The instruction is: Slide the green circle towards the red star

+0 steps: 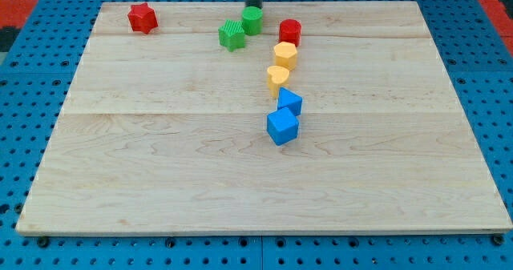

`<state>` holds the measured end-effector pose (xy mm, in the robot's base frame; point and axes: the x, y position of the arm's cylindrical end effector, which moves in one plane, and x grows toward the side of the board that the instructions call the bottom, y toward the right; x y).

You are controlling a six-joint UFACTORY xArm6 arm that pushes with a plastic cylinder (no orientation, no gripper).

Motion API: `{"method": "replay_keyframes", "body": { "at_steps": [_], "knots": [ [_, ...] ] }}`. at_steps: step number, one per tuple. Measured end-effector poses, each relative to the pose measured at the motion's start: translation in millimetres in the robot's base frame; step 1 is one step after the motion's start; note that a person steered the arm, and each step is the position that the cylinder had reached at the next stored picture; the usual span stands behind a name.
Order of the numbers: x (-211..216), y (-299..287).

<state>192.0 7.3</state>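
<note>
The green circle (252, 19) sits near the board's (160, 182) top edge, touching a green star (232, 35), my tip (253, 8), a bare rod holding nothing, just behind it; approach step, next push must run leftward toward the red star (143, 18) at the top-left corner.

Bright, even light falls from overhead. The wooden board (160, 182) shows a soft sheen but no harsh glare. Blocks cast only small, faint shadows. Focus is sharp near and slightly softer at the far edge.
</note>
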Motion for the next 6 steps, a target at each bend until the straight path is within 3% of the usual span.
{"method": "replay_keyframes", "body": {
  "at_steps": [1,2,5,6],
  "knots": [
    [9,34],
    [44,52],
    [37,-81],
    [47,-99]
  ]
}}
